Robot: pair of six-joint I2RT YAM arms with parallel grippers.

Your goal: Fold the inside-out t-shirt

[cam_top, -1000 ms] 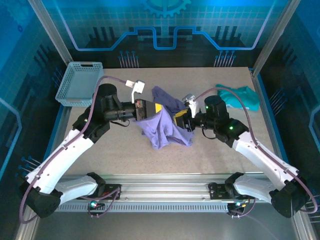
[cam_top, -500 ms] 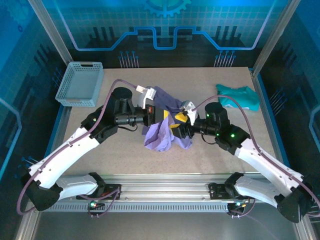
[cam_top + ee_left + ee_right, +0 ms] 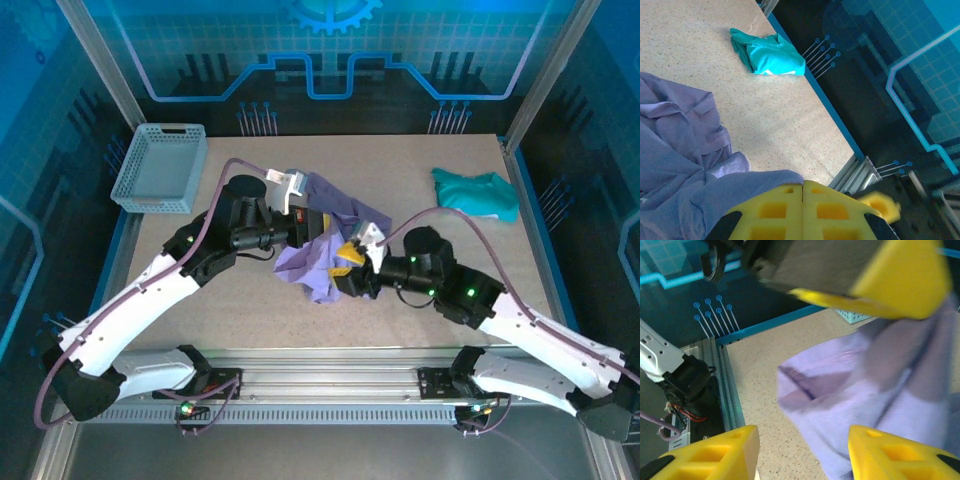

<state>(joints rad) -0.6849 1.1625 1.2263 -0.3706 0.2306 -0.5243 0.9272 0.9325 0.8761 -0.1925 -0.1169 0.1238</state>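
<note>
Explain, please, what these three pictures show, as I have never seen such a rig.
This is a robot with two arms bolted at the near edge of a table. One picture looks down from a fixed camera above. The other two come from cameras on the left and right wrists. On the table lie a purple shirt, a teal cloth and a basket. The left pincer is shut on the shirt. The right pincer is open, with shirt fabric just ahead.

Seen from above, the lavender t-shirt (image 3: 305, 272) is a bunched heap, its sleeves and collar lost in the folds. The tips of the left claw (image 3: 325, 228) show in front of it. The right wrist view blurs that claw and the cloth. Its bottom edge cuts off the fingers of the right claw (image 3: 802, 447).
</note>
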